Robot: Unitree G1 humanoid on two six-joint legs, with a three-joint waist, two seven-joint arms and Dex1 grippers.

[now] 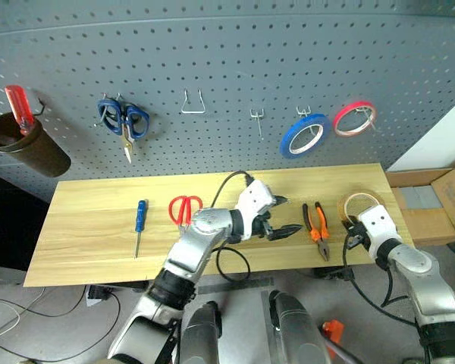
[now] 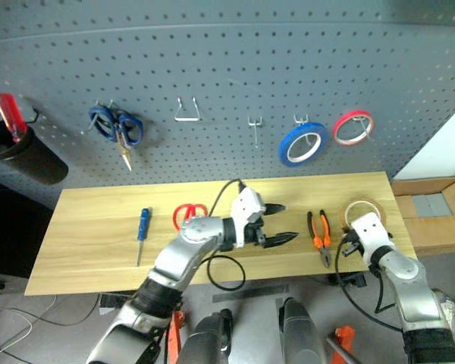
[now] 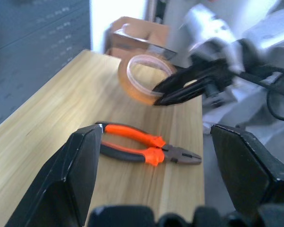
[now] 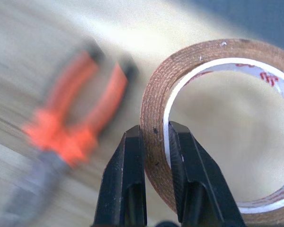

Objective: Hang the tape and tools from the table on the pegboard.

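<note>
My right gripper (image 4: 154, 130) is shut on the wall of the yellow-tan tape (image 1: 362, 203), one finger inside the ring and one outside, at the right end of the wooden table (image 1: 98, 227). The ring stands tilted up on its edge. Orange-and-black pliers (image 1: 317, 225) lie flat just left of it. My left gripper (image 1: 288, 216) hovers open and empty over the table's middle, pointing right at the pliers (image 3: 142, 144). Red-handled scissors (image 1: 185, 208) and a small blue screwdriver (image 1: 140, 220) lie further left. The grey pegboard (image 1: 227, 68) rises behind.
Blue scissors (image 1: 123, 121), a blue roll (image 1: 304, 135) and a red-pink roll (image 1: 354, 118) hang on the pegboard. Two bare hooks (image 1: 192, 102) (image 1: 258, 120) sit between them. A dark cup (image 1: 30, 148) holds a red screwdriver at far left. A cardboard box (image 1: 440, 201) stands right of the table.
</note>
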